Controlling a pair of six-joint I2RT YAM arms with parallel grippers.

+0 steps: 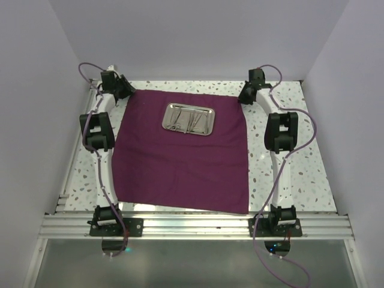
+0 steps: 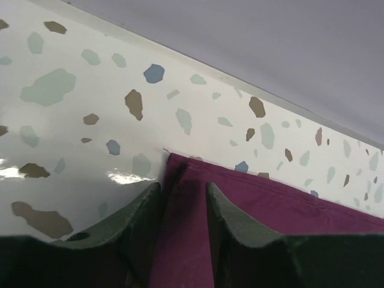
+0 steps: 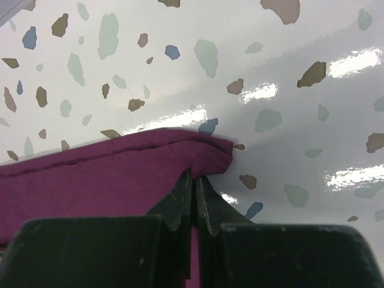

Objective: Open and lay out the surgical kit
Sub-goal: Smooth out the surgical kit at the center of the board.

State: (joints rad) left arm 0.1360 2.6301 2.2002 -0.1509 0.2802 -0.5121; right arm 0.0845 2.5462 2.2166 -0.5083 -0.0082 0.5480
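The dark purple cloth wrap (image 1: 180,168) lies spread flat on the speckled table. The shiny steel tray (image 1: 210,119) sits on its far half with thin silver instruments (image 1: 185,120) inside. My left gripper (image 1: 123,90) is at the cloth's far left corner; in the left wrist view its fingers stand apart (image 2: 181,191), open, with the cloth corner (image 2: 300,204) lying between them. My right gripper (image 1: 246,95) is at the far right corner; in the right wrist view it is shut (image 3: 195,177) on the cloth's folded corner (image 3: 90,174).
The speckled tabletop (image 1: 288,174) shows round the cloth, with white walls at the back and on both sides. An aluminium rail (image 1: 192,225) runs along the near edge, where the arm bases are bolted.
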